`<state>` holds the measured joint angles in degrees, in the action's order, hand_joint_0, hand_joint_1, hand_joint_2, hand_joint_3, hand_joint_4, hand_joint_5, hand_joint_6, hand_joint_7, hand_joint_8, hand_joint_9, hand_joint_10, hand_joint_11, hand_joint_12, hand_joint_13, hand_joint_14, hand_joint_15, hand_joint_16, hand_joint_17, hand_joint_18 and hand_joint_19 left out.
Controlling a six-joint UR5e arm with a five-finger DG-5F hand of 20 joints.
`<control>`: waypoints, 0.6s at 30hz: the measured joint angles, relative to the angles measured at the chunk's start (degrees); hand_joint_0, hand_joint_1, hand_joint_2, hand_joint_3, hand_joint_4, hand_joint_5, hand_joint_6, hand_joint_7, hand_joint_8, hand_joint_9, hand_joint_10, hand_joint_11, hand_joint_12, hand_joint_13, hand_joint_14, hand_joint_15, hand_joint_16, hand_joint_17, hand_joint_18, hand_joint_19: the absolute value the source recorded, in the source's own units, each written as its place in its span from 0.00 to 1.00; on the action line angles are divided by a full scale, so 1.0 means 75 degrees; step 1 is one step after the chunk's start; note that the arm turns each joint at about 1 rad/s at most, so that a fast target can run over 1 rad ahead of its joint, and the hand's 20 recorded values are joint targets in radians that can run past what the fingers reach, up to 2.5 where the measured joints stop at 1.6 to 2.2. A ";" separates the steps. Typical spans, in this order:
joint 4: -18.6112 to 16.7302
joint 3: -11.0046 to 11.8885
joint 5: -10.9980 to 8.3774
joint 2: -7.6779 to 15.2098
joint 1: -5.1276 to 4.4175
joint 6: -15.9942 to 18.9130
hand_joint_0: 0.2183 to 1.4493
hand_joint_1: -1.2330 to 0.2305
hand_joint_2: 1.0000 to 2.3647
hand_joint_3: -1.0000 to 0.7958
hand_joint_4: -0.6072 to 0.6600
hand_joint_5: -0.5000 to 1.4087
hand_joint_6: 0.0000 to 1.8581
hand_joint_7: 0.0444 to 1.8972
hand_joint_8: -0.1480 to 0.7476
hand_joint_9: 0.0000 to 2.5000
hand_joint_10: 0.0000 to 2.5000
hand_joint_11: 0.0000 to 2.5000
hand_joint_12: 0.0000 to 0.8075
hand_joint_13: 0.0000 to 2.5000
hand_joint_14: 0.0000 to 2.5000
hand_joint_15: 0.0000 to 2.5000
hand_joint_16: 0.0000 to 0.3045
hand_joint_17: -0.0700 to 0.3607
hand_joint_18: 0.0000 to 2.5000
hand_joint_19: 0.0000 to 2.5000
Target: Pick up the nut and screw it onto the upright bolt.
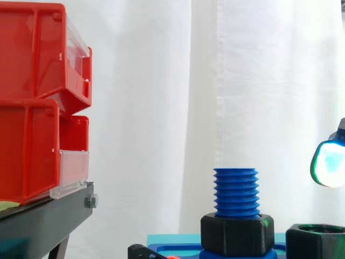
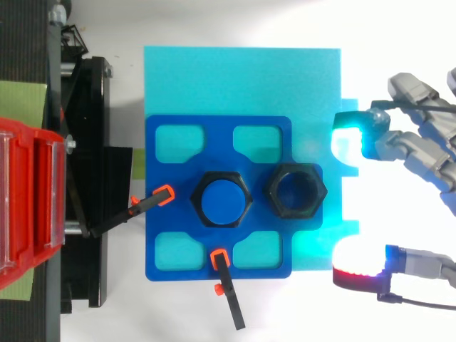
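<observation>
A blue threaded bolt stands upright on the blue fixture plate, with a black hexagonal nut sitting low around its base. From above the bolt top shows inside that nut. A second, loose black nut rests on the plate just right of the bolt, also seen at the side view's lower right as a nut. My hand hovers right of the plate, apart from both nuts. Its fingers are spread and hold nothing; a glowing fingertip enters the side view at right.
Red bins are stacked on a black stand at the left. The blue plate lies on a cyan sheet. Two black clamps with orange tips hold the plate at its left and front edges.
</observation>
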<state>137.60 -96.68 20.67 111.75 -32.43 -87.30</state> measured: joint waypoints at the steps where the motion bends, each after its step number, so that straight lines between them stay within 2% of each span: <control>1: -0.0005 0.0000 -0.0009 0.0001 0.0000 -0.0010 0.13 0.45 0.00 0.28 0.62 0.13 0.27 0.41 0.44 0.12 0.00 0.00 0.42 0.16 0.00 0.00 0.14 0.39 0.07 0.00; 10: -0.0144 -0.0002 -0.0003 0.0006 0.0075 -0.0015 0.15 0.48 0.00 0.28 0.62 0.13 0.27 0.41 0.43 0.12 0.00 0.00 0.41 0.16 0.00 0.00 0.14 0.38 0.07 0.00; 18: 0.0022 -0.0003 0.0048 0.0006 0.0173 0.0082 0.16 0.49 0.00 0.28 0.62 0.13 0.27 0.42 0.44 0.13 0.00 0.00 0.41 0.17 0.00 0.00 0.14 0.38 0.07 0.00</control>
<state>137.76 -96.70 21.03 111.79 -31.13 -86.68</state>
